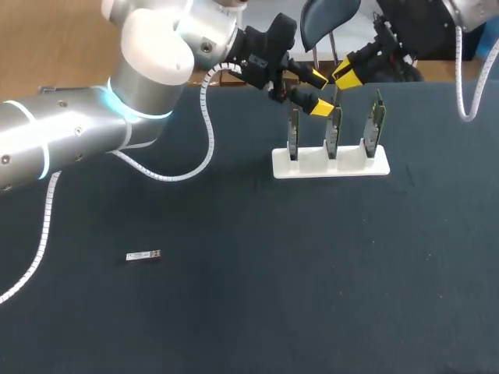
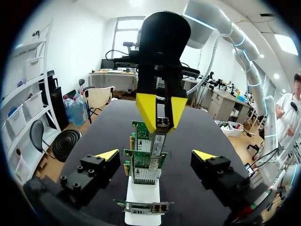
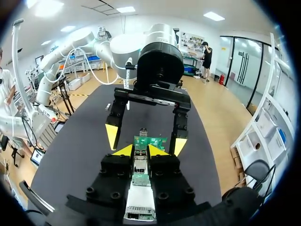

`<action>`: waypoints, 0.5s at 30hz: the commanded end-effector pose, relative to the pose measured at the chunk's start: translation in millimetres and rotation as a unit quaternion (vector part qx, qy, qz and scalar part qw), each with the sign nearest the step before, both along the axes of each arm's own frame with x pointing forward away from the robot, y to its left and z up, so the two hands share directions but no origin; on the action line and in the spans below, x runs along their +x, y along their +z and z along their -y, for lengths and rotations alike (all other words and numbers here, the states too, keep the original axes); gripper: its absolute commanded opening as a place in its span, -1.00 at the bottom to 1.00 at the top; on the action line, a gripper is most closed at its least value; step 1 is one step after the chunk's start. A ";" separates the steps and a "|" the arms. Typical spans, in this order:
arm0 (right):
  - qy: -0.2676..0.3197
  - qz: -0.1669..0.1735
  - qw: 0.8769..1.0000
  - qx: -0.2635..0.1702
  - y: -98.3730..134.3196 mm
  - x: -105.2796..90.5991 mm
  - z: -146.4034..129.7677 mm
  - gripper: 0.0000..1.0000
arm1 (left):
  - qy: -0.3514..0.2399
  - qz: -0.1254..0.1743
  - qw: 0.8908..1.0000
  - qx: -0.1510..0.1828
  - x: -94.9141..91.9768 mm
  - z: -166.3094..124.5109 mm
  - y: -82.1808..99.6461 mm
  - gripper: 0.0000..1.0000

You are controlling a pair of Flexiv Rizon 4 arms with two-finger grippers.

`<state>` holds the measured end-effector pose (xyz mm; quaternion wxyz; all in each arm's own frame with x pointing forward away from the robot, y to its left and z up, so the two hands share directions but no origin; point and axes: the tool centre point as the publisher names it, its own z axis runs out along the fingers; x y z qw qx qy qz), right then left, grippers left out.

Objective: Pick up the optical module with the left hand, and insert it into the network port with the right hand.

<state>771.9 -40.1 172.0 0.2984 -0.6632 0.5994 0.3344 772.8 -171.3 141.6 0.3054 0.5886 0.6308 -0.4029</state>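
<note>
A second module [image 1: 143,255] lies alone toward the worktop's left edge, well apart from everything else; it looks like a spare, not the one in play. The left gripper [image 1: 318,91] hangs near the far edge just left of the rack [image 1: 330,164], fingers spread wide and holding nothing. I judge its share of the job done, and it leaves room for the other arm. The rack keeps three cards [image 1: 333,128] upright so their ports face up. The right gripper [image 3: 141,151] is closed on the module [image 2: 162,124], pinching it from two sides and holding it end-down just above a port [image 2: 158,143], probably the middle card's. It seems lined up for a straight push down.
</note>
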 end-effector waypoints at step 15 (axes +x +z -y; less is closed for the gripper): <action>0.004 0.022 1.000 -0.009 10.3 -2.4 -1.6 -1.00 | -0.002 -0.001 1.000 0.001 1.6 0.6 0.0 1.00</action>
